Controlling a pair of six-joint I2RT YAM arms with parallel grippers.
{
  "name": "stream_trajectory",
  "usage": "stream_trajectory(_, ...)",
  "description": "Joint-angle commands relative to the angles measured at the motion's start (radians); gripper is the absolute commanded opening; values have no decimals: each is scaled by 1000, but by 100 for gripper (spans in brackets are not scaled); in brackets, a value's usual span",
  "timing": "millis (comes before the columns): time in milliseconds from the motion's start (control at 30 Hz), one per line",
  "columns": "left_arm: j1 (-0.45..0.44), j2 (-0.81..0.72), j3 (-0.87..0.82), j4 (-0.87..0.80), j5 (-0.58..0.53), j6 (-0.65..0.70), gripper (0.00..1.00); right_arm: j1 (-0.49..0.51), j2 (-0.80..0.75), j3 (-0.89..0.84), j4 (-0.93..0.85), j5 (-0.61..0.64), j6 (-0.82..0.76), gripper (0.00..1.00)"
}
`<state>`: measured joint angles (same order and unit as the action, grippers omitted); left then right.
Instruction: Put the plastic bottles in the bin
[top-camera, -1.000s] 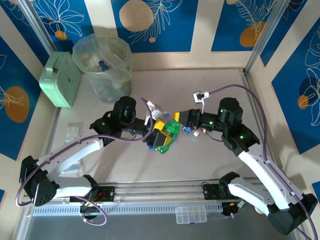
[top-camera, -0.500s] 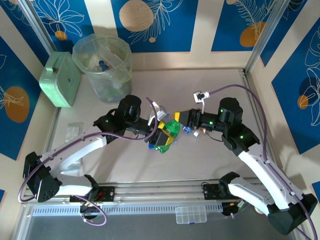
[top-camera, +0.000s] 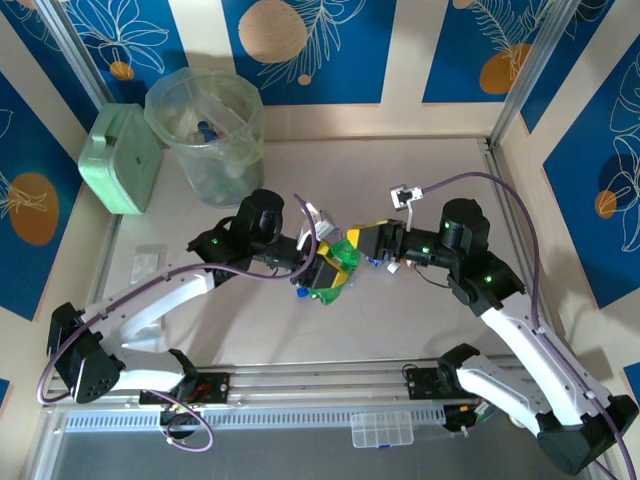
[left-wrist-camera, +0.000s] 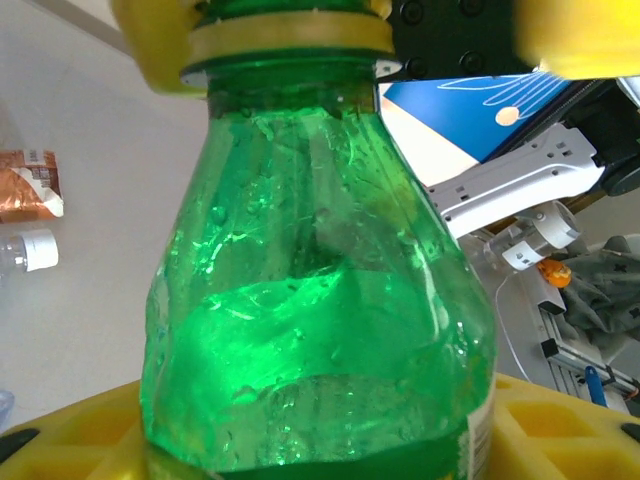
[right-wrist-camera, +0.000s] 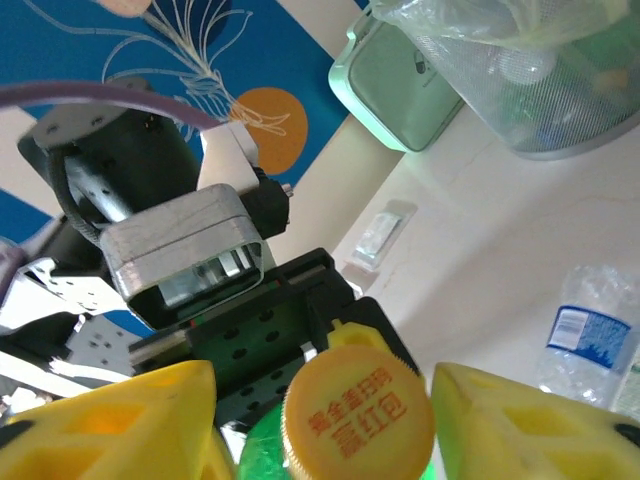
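A green plastic bottle (top-camera: 340, 272) with a yellow cap (right-wrist-camera: 360, 412) hangs between the two arms at mid-table. My left gripper (top-camera: 325, 267) is shut on its body, and the yellow fingers (left-wrist-camera: 565, 430) press its lower sides in the left wrist view. My right gripper (top-camera: 358, 244) stands open around the cap, with a gap on each side between cap and fingers (right-wrist-camera: 530, 420). The bin (top-camera: 205, 120), pale green with a clear liner, stands at the far left with bottles inside. A clear bottle with a blue label (right-wrist-camera: 590, 340) lies on the table.
A mint-green boxy container (top-camera: 122, 160) leans beside the bin on its left. A small clear packet (top-camera: 148, 262) lies near the left wall. A brownish crushed item (left-wrist-camera: 28, 185) and a white-capped clear bottle (left-wrist-camera: 30, 250) lie on the table below the arms.
My left gripper closed on the green bottle's body. My right gripper, shut on the cap before, has opened and drawn back a little.
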<state>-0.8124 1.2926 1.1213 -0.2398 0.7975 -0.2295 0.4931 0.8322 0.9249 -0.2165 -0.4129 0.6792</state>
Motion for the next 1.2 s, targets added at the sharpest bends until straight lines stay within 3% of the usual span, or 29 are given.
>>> stream_trajectory(0,-3,-17,0,36,-37,0,44,-2,-35,39,-49,34,-27,70)
stream_trajectory(133,1,-22,-6,61,-73,-16,31,-4,-57,69,-64,27,-20,74)
stream_trajectory(300,26,-16,21,55,-127,-18,0,-4,-92,99,-100,51,-40,74)
stream_trajectory(400,63,-5,59,47,-193,-40,0,-4,-102,112,-125,62,-58,74)
stream_trajectory(633,193,72,278,-79,-540,-164,0,-7,-106,115,-154,48,-65,73)
stream_trajectory(800,308,127,450,-191,-801,-330,0,-8,-117,115,-166,38,-63,73)
stream_trajectory(1000,501,242,641,-354,-892,-431,0,-10,-130,104,-189,25,-62,73)
stream_trajectory(1167,595,340,795,-429,-938,-514,0,-10,-145,91,-198,7,-38,73)
